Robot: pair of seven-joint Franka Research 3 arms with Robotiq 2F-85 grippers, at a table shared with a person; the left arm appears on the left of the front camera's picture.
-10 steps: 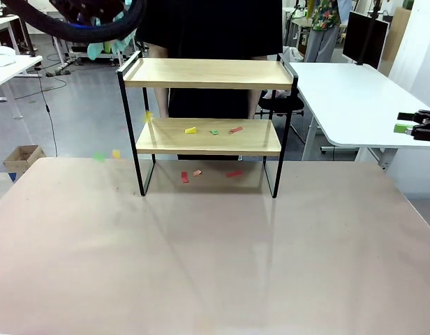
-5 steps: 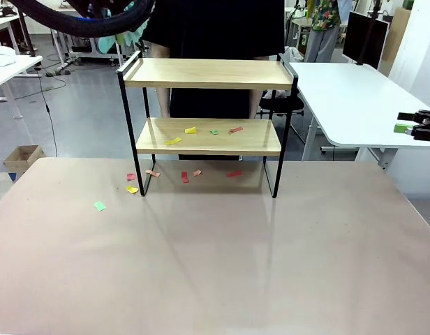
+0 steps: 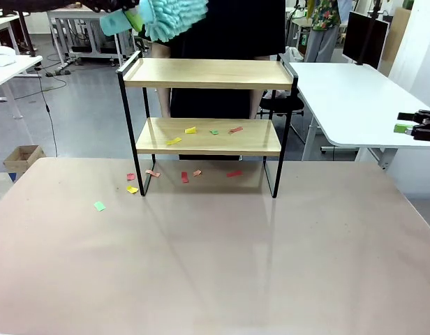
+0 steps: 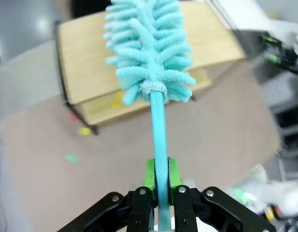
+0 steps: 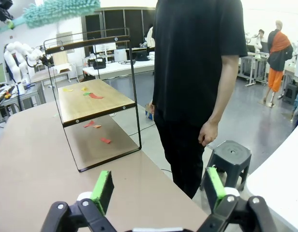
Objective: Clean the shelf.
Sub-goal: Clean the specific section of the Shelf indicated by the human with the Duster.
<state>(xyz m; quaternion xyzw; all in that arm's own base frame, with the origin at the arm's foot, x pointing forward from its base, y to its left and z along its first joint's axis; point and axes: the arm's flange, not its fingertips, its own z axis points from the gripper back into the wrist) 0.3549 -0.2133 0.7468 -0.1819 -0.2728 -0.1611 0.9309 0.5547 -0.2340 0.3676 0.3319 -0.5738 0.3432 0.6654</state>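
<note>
Shelf of two light wooden boards in a thin black metal frame (image 3: 208, 72) was stood at the far middle of the beige worktop (image 3: 215, 265). A fluffy teal duster on a straight teal handle (image 4: 149, 53) was gripped by the clenched left claw (image 4: 157, 176) and held above the shelf's top board. The right claw (image 5: 158, 187) was seen spread wide, empty. Small coloured paper scraps (image 3: 213, 130) were scattered on the lower board and the worktop.
</note>
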